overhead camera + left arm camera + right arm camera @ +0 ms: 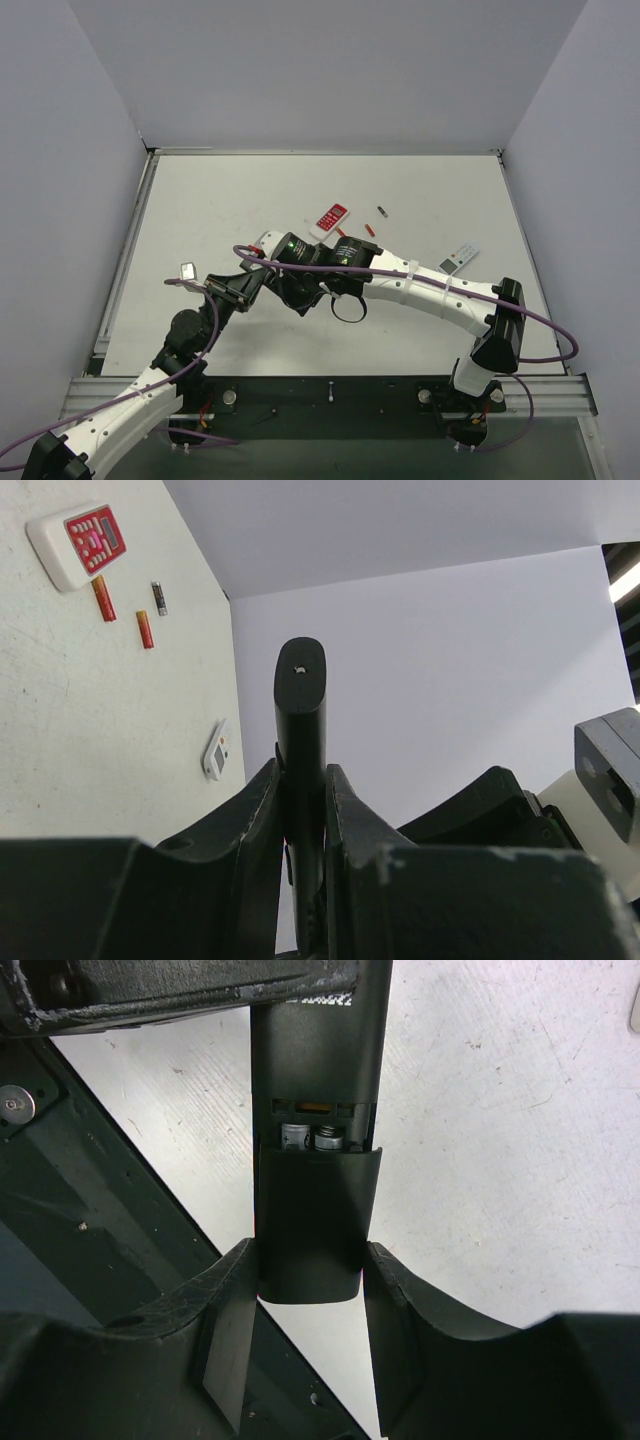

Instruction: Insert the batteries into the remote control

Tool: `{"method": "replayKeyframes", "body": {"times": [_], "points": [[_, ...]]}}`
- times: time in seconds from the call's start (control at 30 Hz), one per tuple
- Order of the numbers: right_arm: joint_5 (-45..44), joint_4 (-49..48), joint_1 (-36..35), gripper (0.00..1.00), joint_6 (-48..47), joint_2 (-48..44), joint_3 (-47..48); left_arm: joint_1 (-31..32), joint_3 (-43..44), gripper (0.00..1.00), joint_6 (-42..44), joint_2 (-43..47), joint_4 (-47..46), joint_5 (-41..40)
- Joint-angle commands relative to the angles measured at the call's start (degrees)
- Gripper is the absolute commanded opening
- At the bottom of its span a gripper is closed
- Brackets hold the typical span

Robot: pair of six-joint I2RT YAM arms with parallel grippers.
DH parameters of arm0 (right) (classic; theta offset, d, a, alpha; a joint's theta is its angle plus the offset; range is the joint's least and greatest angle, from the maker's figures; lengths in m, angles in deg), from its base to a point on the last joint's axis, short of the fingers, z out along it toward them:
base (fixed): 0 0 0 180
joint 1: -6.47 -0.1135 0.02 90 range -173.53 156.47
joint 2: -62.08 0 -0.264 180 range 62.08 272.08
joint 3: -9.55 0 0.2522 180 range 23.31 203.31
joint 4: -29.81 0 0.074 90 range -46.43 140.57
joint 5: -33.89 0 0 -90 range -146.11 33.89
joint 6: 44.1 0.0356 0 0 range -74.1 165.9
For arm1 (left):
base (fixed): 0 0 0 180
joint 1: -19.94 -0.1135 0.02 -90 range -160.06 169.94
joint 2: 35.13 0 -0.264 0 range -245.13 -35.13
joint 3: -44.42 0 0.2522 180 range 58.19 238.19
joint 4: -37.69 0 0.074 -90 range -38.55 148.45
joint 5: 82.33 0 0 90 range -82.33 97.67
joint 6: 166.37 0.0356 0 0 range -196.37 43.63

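Nearest the arms, the remote control [300, 695] is held up off the desk [220, 200], between the two hands. The left hand [302, 772] is pressed together on its slim body, which that hand's camera sees edge-on. The right hand [310, 1250] pinches the battery cover [312, 1210] at the remote's other end, one finger against each side. The cover sits partly slid back. In the narrow gap above it, the ends of two batteries show, seated in the compartment.

Farther out on the desk lie other batteries [103, 598]: two reddish-orange ones and a darker one [159, 598], close together and apart from both hands. They lie just beside the red-and-white remote [85, 538]. A small white-grey remote [217, 752] lies off to the right, well apart.

By my reading the task is late. The cover is being slid shut, and two batteries are already seated. The cover must still go fully back on.
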Motion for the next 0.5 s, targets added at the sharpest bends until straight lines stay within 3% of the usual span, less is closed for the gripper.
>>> {"method": "replayKeyframes", "body": {"times": [0.0,0.47], "points": [[-1.77,0.62,-0.76,0.30,-0.52,-0.74,1.99,0.33,-6.73,0.00,-0.67,0.47,2.07,-0.67],[-3.70,3.16,-0.76,0.30,-1.49,4.97,4.98,0.33,-4.09,0.00,-1.03,-0.15,5.68,-1.11]]}}
